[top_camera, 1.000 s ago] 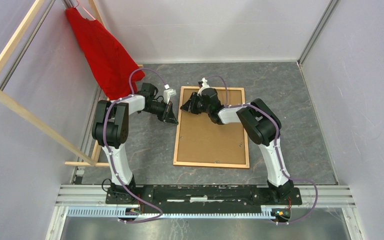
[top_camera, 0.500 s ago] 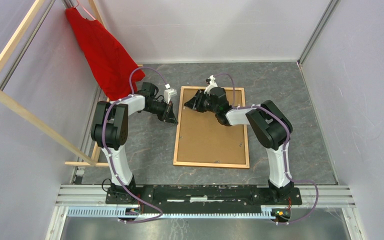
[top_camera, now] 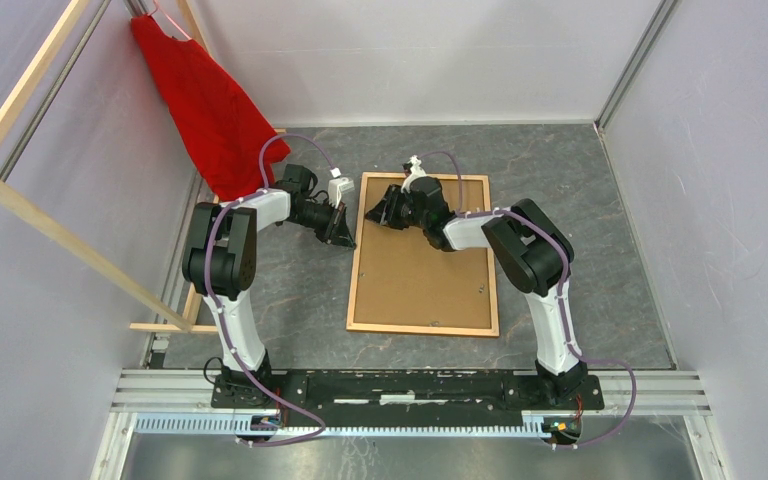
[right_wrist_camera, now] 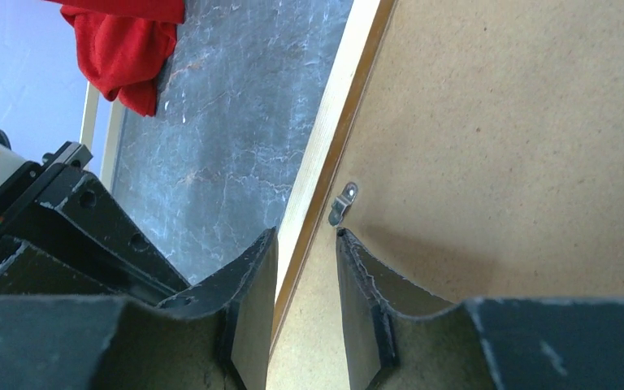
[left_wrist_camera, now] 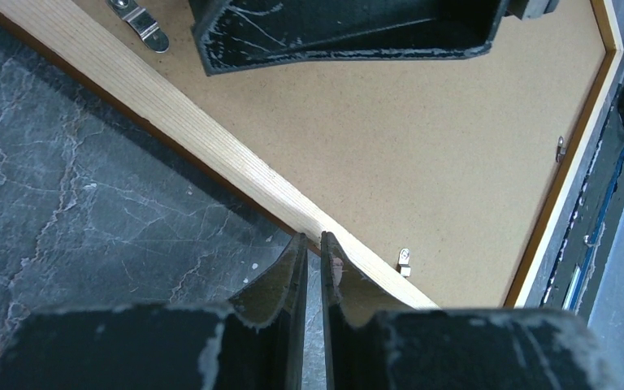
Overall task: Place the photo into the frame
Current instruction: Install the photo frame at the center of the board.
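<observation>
Both grippers at the upper-left corner of a face-down frame (top_camera: 425,285)

The frame lies flat in the middle of the grey table (top_camera: 580,220), brown board back up; the left gripper (left_wrist_camera: 313,240) sits at the frame's left rail, its jaws pressed almost together on nothing; the right gripper (right_wrist_camera: 305,236) hangs over the same rail, jaws slightly spread with the wood showing between them, beside a small metal clip (right_wrist_camera: 342,203); a red cloth (top_camera: 210,105) hangs upper left.

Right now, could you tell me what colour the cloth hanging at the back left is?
The cloth is red, clearest in the top external view.
</observation>
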